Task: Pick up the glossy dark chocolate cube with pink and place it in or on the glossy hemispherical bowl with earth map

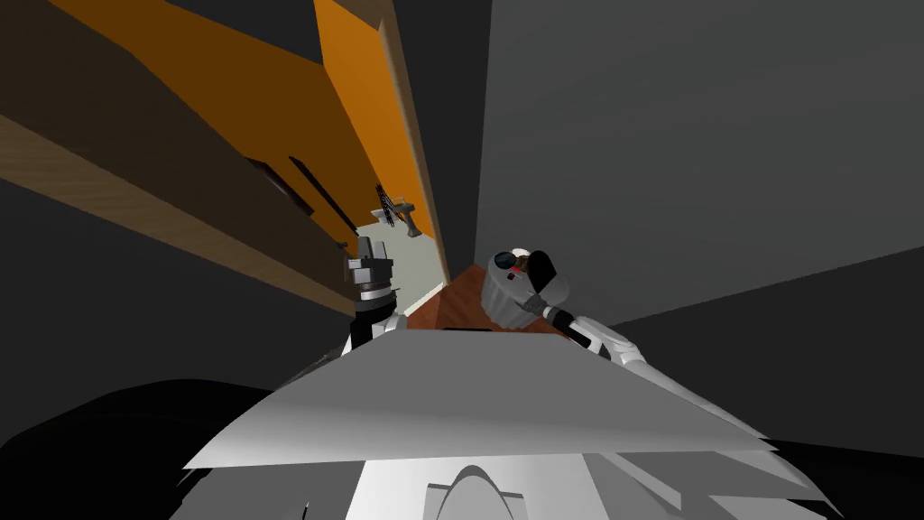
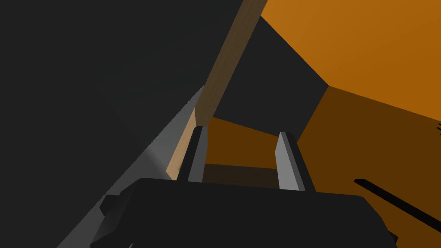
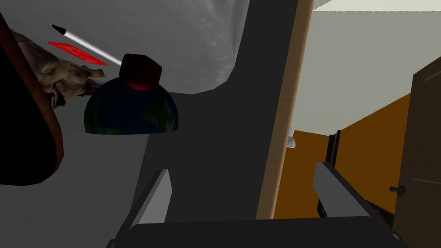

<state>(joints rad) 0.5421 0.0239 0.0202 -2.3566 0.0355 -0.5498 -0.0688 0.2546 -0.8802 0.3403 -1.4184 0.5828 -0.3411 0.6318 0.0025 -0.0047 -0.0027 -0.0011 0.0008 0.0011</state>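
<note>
The dark cube with a pink face rests against the rounded side of the earth-map bowl on a pale grey surface. I cannot tell which way up the bowl stands. My right gripper is open a short way back from both, with nothing between its fingers. In the head view it hovers at a round grey fluted stand, where the dark bowl shows small. My left gripper is open and holds nothing, raised at my left.
Beside the bowl lie a white pen with a black tip, a red card and a beige skull-like object. A brown curved rim is close to the right hand. A wooden door frame and orange walls stand nearby.
</note>
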